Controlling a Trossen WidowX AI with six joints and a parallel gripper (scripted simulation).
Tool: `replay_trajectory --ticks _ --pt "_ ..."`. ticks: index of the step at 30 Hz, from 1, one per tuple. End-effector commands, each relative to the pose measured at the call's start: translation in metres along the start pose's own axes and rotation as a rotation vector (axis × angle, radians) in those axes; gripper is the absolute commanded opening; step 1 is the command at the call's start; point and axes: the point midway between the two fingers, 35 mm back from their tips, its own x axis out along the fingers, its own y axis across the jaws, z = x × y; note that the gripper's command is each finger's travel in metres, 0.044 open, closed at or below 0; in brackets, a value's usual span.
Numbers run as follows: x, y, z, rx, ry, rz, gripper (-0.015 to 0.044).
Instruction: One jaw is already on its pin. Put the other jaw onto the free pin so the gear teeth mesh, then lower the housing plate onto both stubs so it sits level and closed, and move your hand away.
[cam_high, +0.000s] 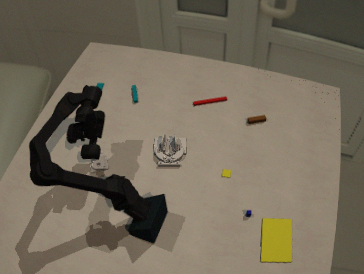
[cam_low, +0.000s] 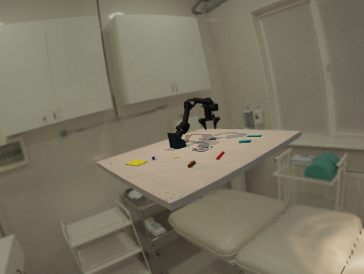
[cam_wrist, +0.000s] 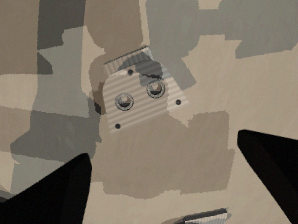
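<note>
The pale housing plate (cam_high: 99, 164) (cam_wrist: 142, 112) lies on the table left of the base. In the wrist view it shows two ringed round holes, several small dark holes and a ribbed strip along one edge. The grey-white base assembly (cam_high: 170, 157) (cam_low: 201, 146) stands mid-table with upright grey parts inside; the jaws, pins and teeth are too small to tell apart. An edge of it shows at the bottom of the wrist view. My gripper (cam_high: 84, 142) (cam_low: 210, 125) (cam_wrist: 166, 149) is open and empty, raised above the table near the plate, not touching it.
Beyond lie teal pieces (cam_high: 135, 93) (cam_low: 244, 141), a red rod (cam_high: 210, 101) (cam_low: 220, 155) and a brown cylinder (cam_high: 256, 119) (cam_low: 191, 164). Right of the base are a small yellow square (cam_high: 226, 173), a blue cube (cam_high: 248, 213) and a large yellow rectangle (cam_high: 276, 240) (cam_low: 136, 163).
</note>
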Motion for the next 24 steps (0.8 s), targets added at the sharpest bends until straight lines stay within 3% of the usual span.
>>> replay_trajectory --ticks 1,14,20,24 --pt "-0.001 0.004 0.005 -0.099 -0.005 -0.004 0.0440" --pt "-0.001 0.008 0.010 -0.257 -0.008 -0.005 0.0440" --pt "0.036 0.008 0.011 -0.258 -0.011 -0.008 0.0440" --pt "0.037 0.008 0.011 -0.258 -0.011 -0.008 0.0440"
